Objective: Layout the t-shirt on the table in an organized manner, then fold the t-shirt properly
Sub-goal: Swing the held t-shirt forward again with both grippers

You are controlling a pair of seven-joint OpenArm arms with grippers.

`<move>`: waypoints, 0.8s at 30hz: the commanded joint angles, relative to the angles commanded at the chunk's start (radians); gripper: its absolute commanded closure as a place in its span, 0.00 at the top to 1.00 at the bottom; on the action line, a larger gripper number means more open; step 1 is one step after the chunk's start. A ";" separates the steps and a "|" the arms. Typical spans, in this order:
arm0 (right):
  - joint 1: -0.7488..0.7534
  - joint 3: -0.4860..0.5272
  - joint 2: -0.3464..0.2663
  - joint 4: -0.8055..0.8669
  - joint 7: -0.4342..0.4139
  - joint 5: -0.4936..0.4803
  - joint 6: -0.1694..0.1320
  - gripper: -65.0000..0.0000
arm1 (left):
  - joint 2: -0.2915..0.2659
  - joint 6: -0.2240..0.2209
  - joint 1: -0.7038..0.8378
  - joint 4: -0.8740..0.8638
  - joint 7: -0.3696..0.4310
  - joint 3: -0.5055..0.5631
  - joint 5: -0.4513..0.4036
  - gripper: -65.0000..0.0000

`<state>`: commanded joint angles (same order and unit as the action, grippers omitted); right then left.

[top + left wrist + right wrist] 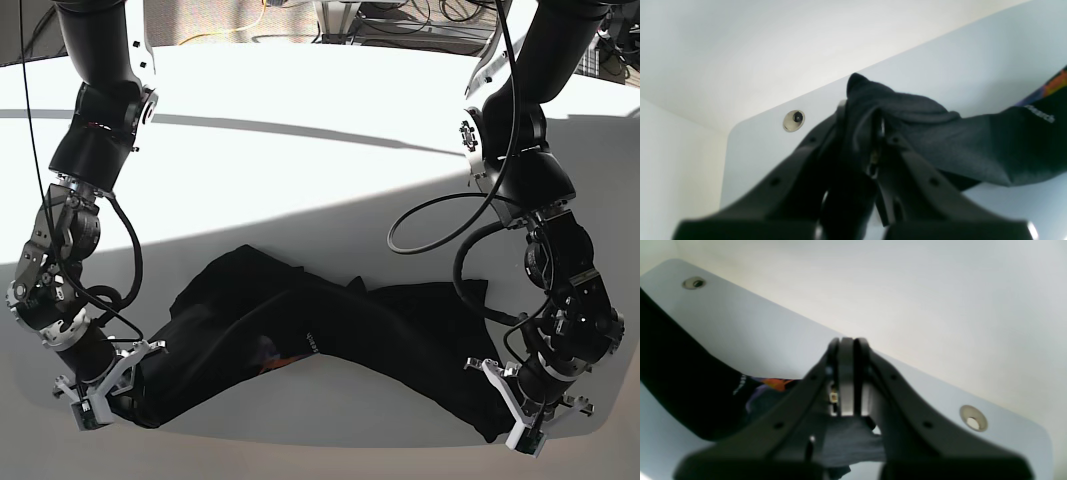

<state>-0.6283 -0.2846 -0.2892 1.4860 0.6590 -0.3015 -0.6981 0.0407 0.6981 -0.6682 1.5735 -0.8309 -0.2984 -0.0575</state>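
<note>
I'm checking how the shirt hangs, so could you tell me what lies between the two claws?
In the base view, only the t-shirt spans from the right claw to the left claw, both shut on it.

White table (300, 160), smooth, with rounded corners (731, 133), lit by a bright band across the far part and shaded along the near part. Small round metal disc (793, 120) set into the top just inside a rounded corner in the left wrist view; two such discs (693, 283) (973, 418) near the long edge in the right wrist view. Black t-shirt (330, 345) lying rumpled along the near edge, stretched almost from near corner to near corner, middle part flat on the top. White lettering (311, 343) and an orange and purple print (275, 358) near the shirt's centre.
</note>
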 joint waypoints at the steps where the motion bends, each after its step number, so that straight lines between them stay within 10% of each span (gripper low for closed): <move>1: -0.003 0.005 0.002 -0.018 -0.018 0.015 0.000 0.00 | 0.011 0.000 0.009 0.000 0.008 0.000 0.003 0.00; 14: -0.048 0.026 0.020 -0.230 -0.140 0.081 0.000 0.00 | 0.078 0.000 0.071 -0.011 0.089 -0.052 0.003 0.00; 24: 0.061 0.018 0.018 0.020 -0.057 0.077 0.000 0.00 | 0.078 0.000 0.166 0.178 0.089 -0.044 0.003 0.00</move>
<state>-0.5669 -0.2662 -0.2708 1.5060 0.6022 -0.2248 -0.6981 0.1189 0.6981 -0.5025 1.7515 -0.7419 -0.3429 -0.0545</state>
